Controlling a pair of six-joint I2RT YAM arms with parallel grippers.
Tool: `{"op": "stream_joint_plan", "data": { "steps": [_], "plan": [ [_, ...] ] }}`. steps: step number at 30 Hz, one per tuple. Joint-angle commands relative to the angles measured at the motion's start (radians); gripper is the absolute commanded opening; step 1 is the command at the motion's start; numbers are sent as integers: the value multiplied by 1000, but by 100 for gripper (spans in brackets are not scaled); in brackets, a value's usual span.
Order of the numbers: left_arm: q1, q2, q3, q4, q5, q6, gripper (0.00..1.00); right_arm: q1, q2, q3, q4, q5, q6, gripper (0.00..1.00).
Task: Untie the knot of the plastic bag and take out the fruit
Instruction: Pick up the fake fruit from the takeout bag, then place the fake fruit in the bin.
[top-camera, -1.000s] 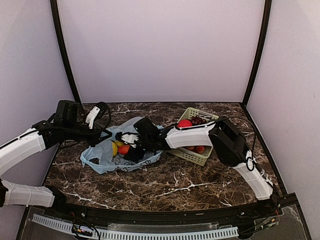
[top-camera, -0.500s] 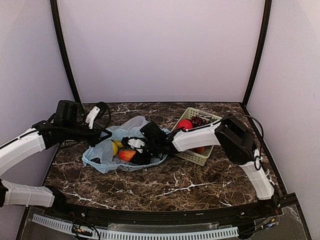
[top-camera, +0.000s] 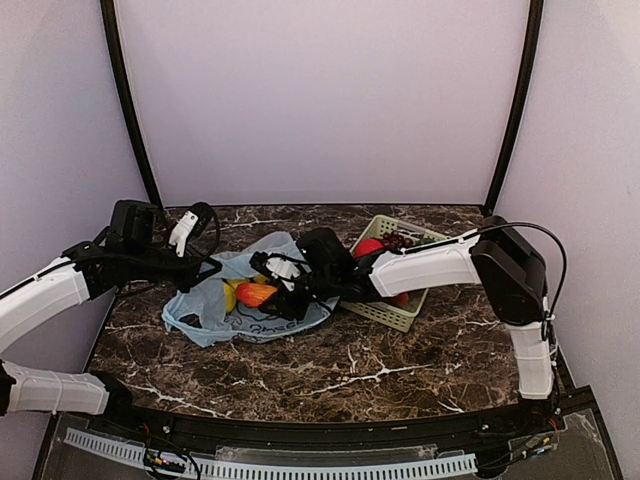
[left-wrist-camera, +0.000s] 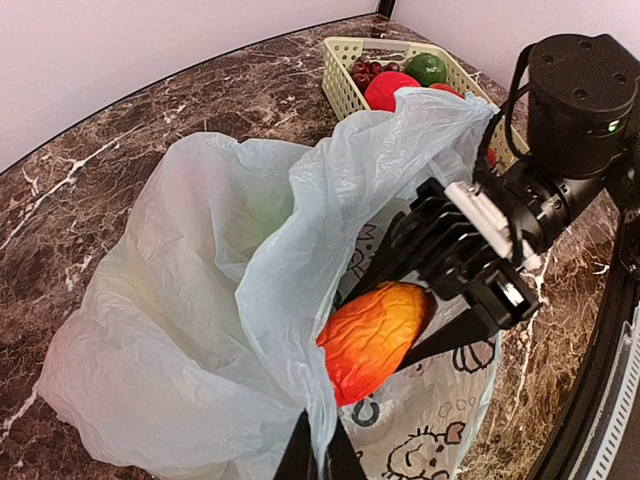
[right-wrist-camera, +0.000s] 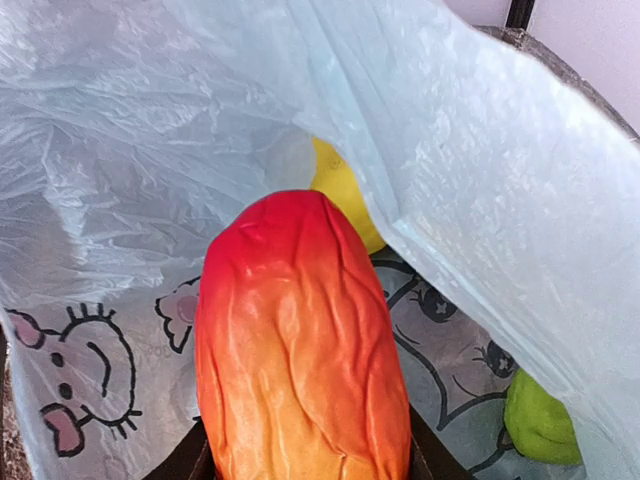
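Marble tabletop (top-camera: 330, 370); my right gripper (top-camera: 268, 291) clamps the mango (left-wrist-camera: 375, 340), long axis straight ahead of its jaws; left gripper (left-wrist-camera: 320, 455) pinches the plastic bag (left-wrist-camera: 200, 300).

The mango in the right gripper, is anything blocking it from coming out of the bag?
Nothing solid. The right gripper holds the mango at the mouth of the plastic bag, whose edge the left gripper pinches. A fold of film drapes over and beside the mango; the side toward the basket looks open.
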Motion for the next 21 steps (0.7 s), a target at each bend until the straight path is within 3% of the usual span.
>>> {"op": "stream_joint_plan", "data": {
  "steps": [1, 11, 16, 21],
  "plan": [
    [-5, -26, 0, -17, -69, 3, 1, 13, -81, -33, 40, -8, 37, 38],
    [-5, -29, 7, -33, -282, -18, 1, 20, -327, -196, 83, -9, 109, 39],
    [-5, -21, 9, -55, -287, 23, 1, -65, -450, -302, 136, -59, 252, 39],
    [-5, -12, 10, -54, -270, 47, 1, -140, -582, -365, 75, 56, 273, 39]
  ]
}}
